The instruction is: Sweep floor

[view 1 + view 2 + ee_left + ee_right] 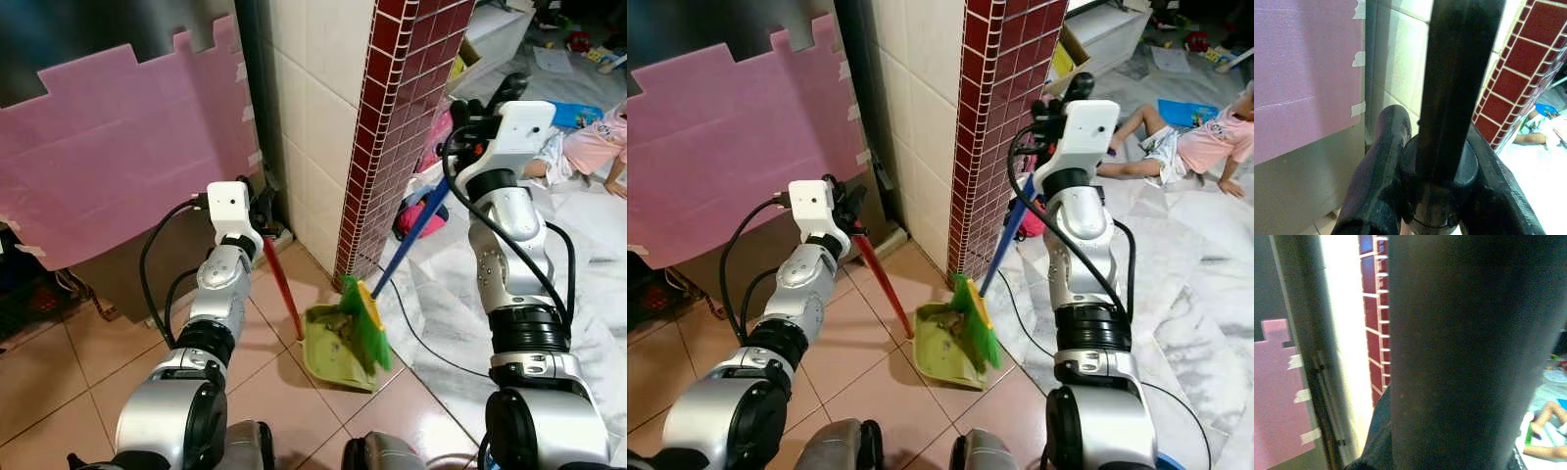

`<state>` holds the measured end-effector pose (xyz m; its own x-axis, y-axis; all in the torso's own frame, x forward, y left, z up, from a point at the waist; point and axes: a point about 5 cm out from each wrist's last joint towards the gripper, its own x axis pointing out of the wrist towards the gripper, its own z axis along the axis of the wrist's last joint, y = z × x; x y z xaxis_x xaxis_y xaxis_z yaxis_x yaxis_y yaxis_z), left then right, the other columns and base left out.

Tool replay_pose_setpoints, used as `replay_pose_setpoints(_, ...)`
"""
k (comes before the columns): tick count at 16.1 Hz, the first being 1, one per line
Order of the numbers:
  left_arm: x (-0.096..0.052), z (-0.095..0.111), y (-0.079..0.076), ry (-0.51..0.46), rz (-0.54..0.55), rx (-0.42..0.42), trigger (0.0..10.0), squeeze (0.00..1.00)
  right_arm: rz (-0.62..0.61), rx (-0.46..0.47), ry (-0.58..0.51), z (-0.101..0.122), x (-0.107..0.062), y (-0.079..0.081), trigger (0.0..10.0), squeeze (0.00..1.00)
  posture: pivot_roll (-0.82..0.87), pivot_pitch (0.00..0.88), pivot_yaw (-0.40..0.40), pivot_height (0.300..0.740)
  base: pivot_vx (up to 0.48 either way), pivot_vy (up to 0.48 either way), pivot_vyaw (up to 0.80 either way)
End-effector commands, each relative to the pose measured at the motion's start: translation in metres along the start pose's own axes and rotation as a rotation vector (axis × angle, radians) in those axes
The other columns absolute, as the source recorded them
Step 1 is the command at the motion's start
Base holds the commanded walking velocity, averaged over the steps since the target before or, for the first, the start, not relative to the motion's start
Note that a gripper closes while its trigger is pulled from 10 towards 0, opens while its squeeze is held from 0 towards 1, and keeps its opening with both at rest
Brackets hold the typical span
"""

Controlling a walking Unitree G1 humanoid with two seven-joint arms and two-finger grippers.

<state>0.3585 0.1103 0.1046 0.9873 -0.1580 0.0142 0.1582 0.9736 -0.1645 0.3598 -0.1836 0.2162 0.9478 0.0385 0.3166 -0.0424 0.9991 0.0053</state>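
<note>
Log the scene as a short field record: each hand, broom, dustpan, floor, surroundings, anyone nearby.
left hand: shut on the dustpan's red handle, held up near the pink foam panel
right hand: shut on the broom's blue handle
broom head: green, bristles resting in the dustpan
dustpan: green, on the floor at the foot of the red tiled pillar, debris inside
floor: pinkish tiles under the robot, marble to its right
person: lying on the marble floor beyond the right arm
cable: black, running across the marble

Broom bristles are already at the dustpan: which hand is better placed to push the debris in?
Right. The right hand holds the broom, bristles at the dustpan; the left hand holds its red handle.
</note>
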Motion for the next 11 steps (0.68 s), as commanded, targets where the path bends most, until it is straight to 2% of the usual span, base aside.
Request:
replay_pose_setpoints(1,0.002,0.01,-0.001,-0.033,-0.021,0.002,10.0,0.0,-0.017,-0.027,-0.14,0.032,0.009,-0.002,10.0,0.0,-0.13,0.022,0.018,0.74,0.0,0.0,0.0)
replay_pose_setpoints(2,0.0,0.006,0.001,-0.012,-0.018,0.018,10.0,0.0,-0.015,-0.035,-0.151,0.037,0.013,-0.001,10.0,0.0,-0.11,0.023,0.011,0.74,0.0,0.0,0.0)
replay_pose_setpoints(4,-0.011,-0.002,0.01,0.014,0.013,0.024,10.0,0.0,-0.006,-0.086,-0.13,0.029,0.015,0.003,10.0,0.0,-0.1,0.015,0.02,0.74,0.0,0.0,0.0)
replay_pose_setpoints(5,-0.017,-0.006,0.016,0.012,0.032,0.048,10.0,0.0,-0.037,-0.117,-0.081,0.013,0.008,0.004,10.0,0.0,-0.08,0.0,0.02,0.74,0.0,0.0,0.0)
replay_pose_setpoints(6,-0.019,-0.006,0.017,0.006,0.045,0.069,10.0,0.0,-0.047,-0.095,-0.045,0.004,0.003,0.005,10.0,0.0,-0.08,0.0,0.022,0.74,0.0,0.0,0.0)
replay_pose_setpoints(8,-0.029,0.0,0.01,-0.028,0.016,0.084,10.0,0.0,-0.03,-0.11,0.016,-0.018,-0.015,0.012,10.0,0.0,-0.06,0.005,0.028,0.74,0.0,0.0,0.0)
replay_pose_setpoints(10,-0.042,0.006,0.005,-0.069,-0.001,0.148,10.0,0.0,-0.045,-0.163,0.048,-0.032,-0.03,0.013,10.0,0.0,-0.07,0.008,0.025,0.74,0.0,0.0,0.0)
replay_pose_setpoints(11,-0.046,0.008,0.004,-0.076,0.001,0.146,10.0,0.0,-0.047,-0.168,0.053,-0.035,-0.034,0.013,10.0,0.0,-0.07,0.01,0.023,0.74,0.0,0.0,0.0)
